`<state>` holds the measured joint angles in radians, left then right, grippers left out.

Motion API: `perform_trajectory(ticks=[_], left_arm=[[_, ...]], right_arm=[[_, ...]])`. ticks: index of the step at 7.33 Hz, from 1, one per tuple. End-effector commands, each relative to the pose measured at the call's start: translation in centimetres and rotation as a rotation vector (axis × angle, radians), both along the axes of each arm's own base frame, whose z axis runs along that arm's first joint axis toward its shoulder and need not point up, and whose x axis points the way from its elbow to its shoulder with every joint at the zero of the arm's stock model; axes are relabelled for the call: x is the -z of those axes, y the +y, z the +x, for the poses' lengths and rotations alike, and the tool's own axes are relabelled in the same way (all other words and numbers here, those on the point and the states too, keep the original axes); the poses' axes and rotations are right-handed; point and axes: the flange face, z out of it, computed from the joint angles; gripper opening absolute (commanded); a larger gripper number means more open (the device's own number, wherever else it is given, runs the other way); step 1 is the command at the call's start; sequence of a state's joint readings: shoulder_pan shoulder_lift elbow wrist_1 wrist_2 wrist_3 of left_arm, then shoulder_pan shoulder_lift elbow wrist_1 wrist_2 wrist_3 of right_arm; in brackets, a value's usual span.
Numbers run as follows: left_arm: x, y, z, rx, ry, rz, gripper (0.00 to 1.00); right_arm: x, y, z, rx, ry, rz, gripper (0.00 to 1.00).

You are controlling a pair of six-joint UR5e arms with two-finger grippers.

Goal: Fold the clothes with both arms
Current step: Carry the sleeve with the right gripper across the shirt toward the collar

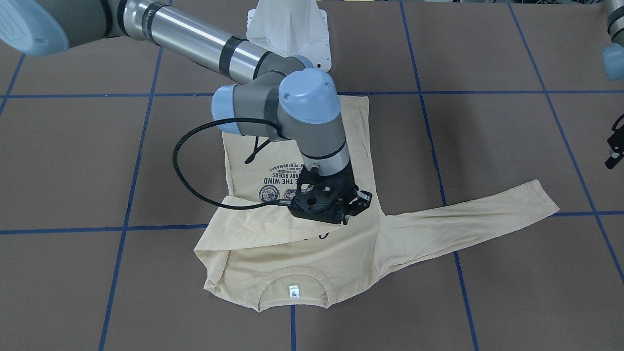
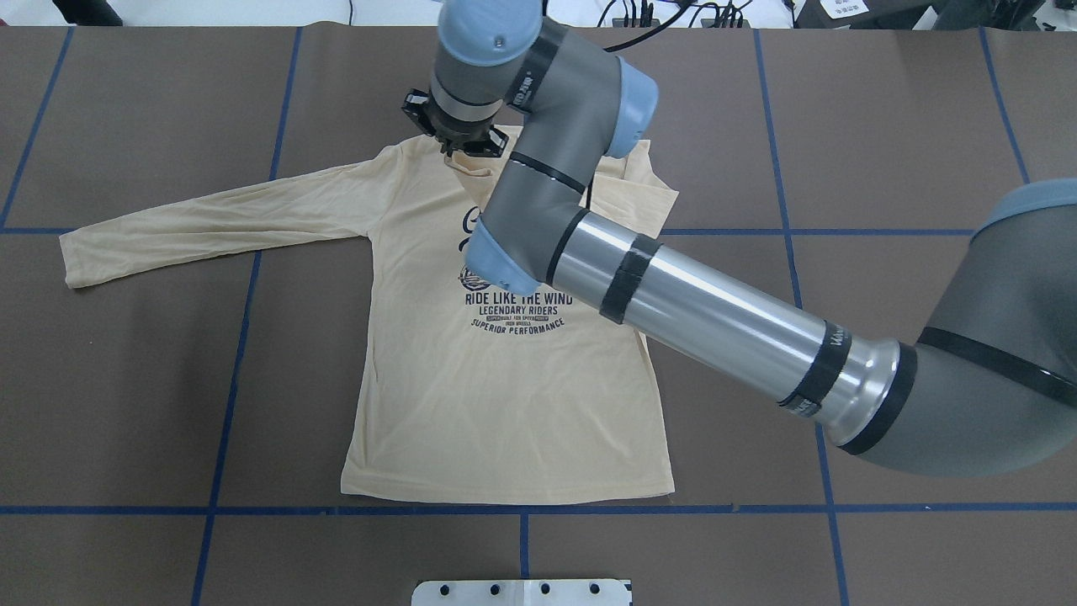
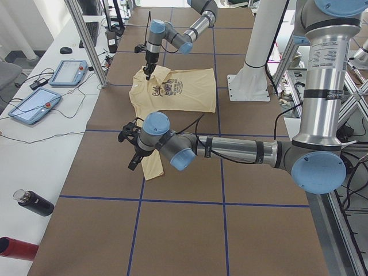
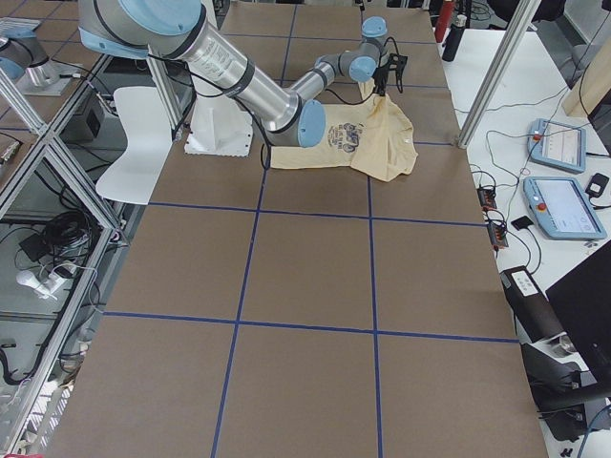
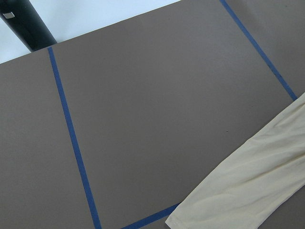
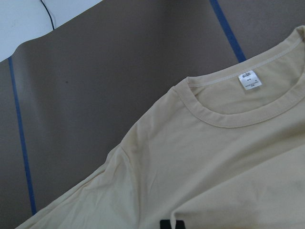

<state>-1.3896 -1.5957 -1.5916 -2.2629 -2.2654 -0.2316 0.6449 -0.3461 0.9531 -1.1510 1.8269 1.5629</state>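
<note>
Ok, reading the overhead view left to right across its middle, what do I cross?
Spread sleeve cuff → chest print → right arm's silver tube → its grey joint housing at the right edge.

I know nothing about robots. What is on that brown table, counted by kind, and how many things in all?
Shirts: 1, the beige long-sleeved shirt
Robot arms: 2, the right arm and the left arm
Bases: 1, the white base
Total: 4
</note>
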Motion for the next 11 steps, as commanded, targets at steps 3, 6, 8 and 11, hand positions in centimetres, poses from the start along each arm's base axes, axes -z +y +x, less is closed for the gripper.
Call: perform_trajectory(ticks=[3,6,8,11], left_arm=[[0.3,0.1,3.5,-0.011,0.039,-0.024,1.0],[-2.2,0.2,5.7,-0.017,0.07,-0.028,0.99],[-2.2,0.4,8.9,-0.012,0.108,-0.114,0.99],[-5.8,-0.8,11.8,-0.006,0.055,-0.169,0.89]], right_arm=[[3.9,1.4,-6.2,-0.093,0.004,0.021,0.0],[4.1,1.0,-7.8,-0.179,-0.037,-0.032,0.85],[4.9,1.0,-7.6,-0.228,-0.077,-0.101,0.99],[4.0,0.3,-2.5,-0.172,-0.09,-0.14,0.98]])
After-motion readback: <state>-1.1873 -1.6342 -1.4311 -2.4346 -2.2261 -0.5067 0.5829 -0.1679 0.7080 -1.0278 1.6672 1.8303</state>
